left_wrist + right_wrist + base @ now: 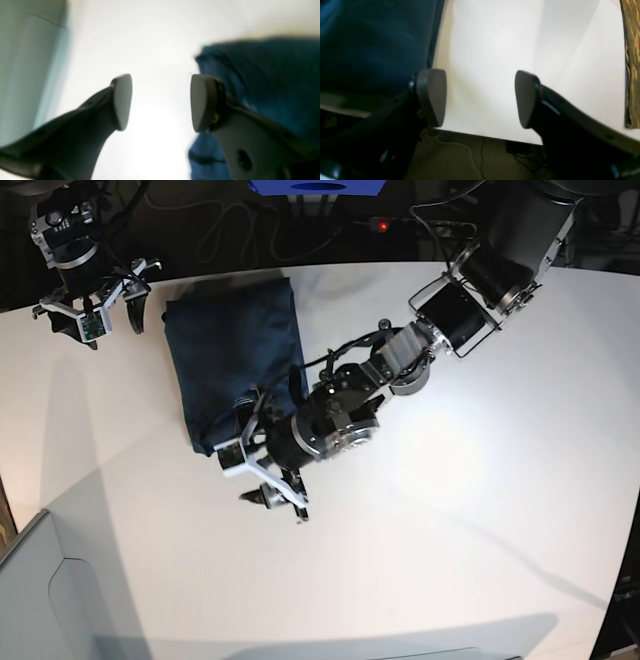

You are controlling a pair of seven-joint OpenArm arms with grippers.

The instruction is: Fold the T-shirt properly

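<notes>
The T-shirt (235,360) lies as a folded dark navy rectangle at the far left of the white table (480,500). My left gripper (256,480) hangs open at the shirt's near corner. In the left wrist view its fingers (122,102) frame bare table, with the left gripper (161,102) holding nothing and the T-shirt (262,75) just right of the right finger. My right gripper (92,312) stands open at the table's far left edge, beside the shirt's far corner. The right gripper (480,97) is empty, and the T-shirt (370,37) fills the upper left of the right wrist view.
A pale grey panel (50,600) stands at the near left corner, also visible as the grey panel (25,75). A blue box (320,188) and cables sit behind the table. The table edge (482,136) runs below the right gripper, with floor and cables (460,152) beyond.
</notes>
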